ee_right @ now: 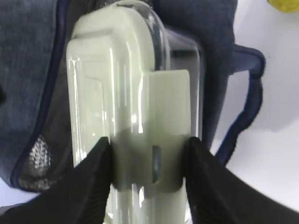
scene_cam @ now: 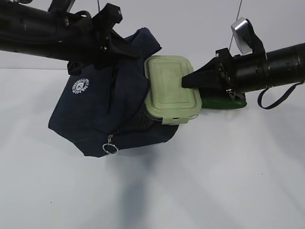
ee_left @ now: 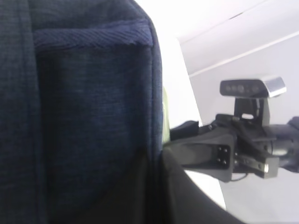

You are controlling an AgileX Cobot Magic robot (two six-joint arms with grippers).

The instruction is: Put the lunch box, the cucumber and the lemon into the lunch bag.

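The navy lunch bag (scene_cam: 102, 107) hangs tilted above the white table with its mouth facing right. My left gripper (scene_cam: 125, 47) is shut on the bag's upper rim and holds it up; in the left wrist view the bag's fabric (ee_left: 88, 116) fills the left half of the frame and the gripper (ee_left: 156, 184) pinches its edge. The lunch box (scene_cam: 167, 86), pale green lid towards the camera, has its left end in the bag's mouth. My right gripper (scene_cam: 187, 81) is shut on its right end, the fingers (ee_right: 100, 161) clamping the lid clip of the lunch box (ee_right: 135, 98). The cucumber (scene_cam: 223, 103) lies under the right arm. The lemon (ee_right: 285, 4) shows at the frame's top right corner.
A silver ring pull (scene_cam: 110, 148) hangs from the bag's zipper at the front. A loop handle (ee_right: 247, 98) of the bag hangs beside the lunch box. A black cable (scene_cam: 274, 101) dangles from the right arm. The white table (scene_cam: 214, 181) extends to the front.
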